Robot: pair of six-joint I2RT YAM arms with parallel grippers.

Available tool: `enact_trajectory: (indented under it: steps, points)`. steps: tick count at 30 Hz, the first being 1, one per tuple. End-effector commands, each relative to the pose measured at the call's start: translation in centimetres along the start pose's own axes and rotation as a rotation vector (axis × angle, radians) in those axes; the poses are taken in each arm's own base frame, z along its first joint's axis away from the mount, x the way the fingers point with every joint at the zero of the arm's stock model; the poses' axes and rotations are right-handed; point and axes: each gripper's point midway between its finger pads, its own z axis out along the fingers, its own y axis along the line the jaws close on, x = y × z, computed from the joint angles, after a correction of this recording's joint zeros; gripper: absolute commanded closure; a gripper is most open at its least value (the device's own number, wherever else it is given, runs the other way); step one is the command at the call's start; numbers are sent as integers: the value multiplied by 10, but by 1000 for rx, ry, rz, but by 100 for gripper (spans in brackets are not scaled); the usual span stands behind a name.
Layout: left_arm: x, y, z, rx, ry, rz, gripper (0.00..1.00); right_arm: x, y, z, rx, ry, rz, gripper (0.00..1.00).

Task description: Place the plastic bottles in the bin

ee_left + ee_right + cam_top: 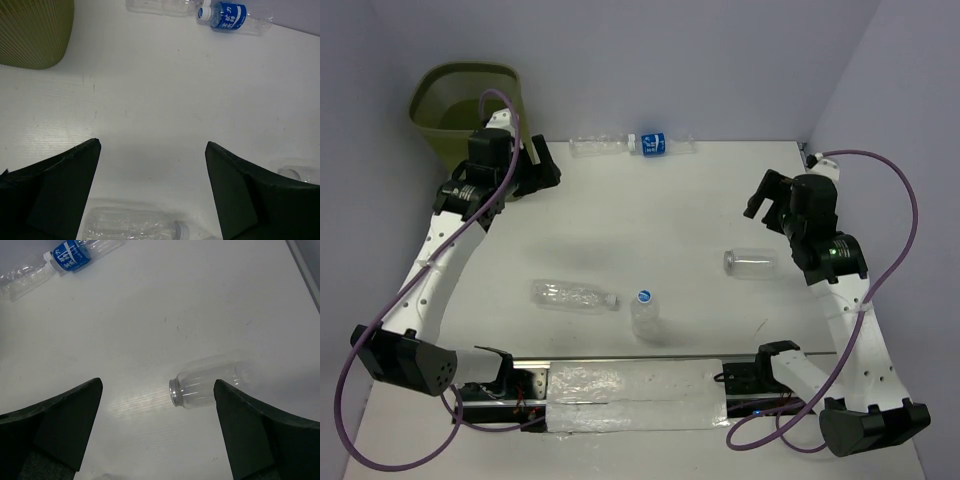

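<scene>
The olive-green bin [463,100] stands off the table's far left corner; its ribbed wall shows in the left wrist view [35,30]. Two bottles lie along the back edge: a clear one [598,145] [160,6] and a blue-label one [660,144] [232,16] [70,255]. A capless bottle [752,262] [207,385] lies at the right. A crinkly bottle [575,296] [132,225] lies near the front, beside an upright blue-capped one [645,312]. My left gripper [542,168] [152,145] is open and empty beside the bin. My right gripper [760,198] [157,385] is open and empty above the capless bottle.
A crinkled clear sheet [635,395] lies between the arm bases at the near edge. Grey walls close the back and right; the table's right edge [305,270] runs close to the right arm. Purple cables loop beside both arms.
</scene>
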Motion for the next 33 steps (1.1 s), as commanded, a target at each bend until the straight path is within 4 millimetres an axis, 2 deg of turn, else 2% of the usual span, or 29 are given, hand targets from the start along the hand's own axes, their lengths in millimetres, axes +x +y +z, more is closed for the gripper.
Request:
enact_trajectory:
  steps: [1,11,15,17,19,23,24,25,26,27,28,29,31,32,33]
  points:
    - [-26,-13,-19,54,-68,20,1,-14,-3,-12,5,-65,12,0]
    - [-20,-12,-28,64,-58,34,1,-13,7,-13,-47,-59,28,0]
    - [0,-2,-28,16,-7,12,1,-14,9,-15,-64,-62,33,0]
    - [15,12,-30,-70,38,-49,1,-10,9,-14,-68,-57,34,0]
    - [35,22,-31,-137,100,-94,2,-7,11,-11,-80,-48,35,0]
    - [102,38,-45,-292,278,-255,1,-4,14,-5,-79,-20,44,0]
    - [125,42,-49,-332,330,-273,1,-4,15,-3,-78,-15,45,0]
    - [138,44,-52,-358,361,-301,1,-5,17,-3,-83,-16,45,0]
    - [147,44,-58,-386,370,-377,1,-6,18,-2,-90,-15,47,0]
    - [170,53,-67,-441,429,-390,1,-6,19,-2,-92,-12,46,0]
    - [177,55,-74,-454,438,-426,1,-6,19,-1,-92,-12,49,0]
    - [194,60,-80,-499,475,-483,1,-6,21,-2,-98,-11,48,0]
    - [204,61,-87,-498,477,-556,1,-4,21,1,-96,0,46,0]
    - [216,63,-88,-522,488,-616,1,-3,21,2,-100,3,46,0]
    - [220,58,-87,-502,491,-662,1,-2,21,3,-98,9,45,0]
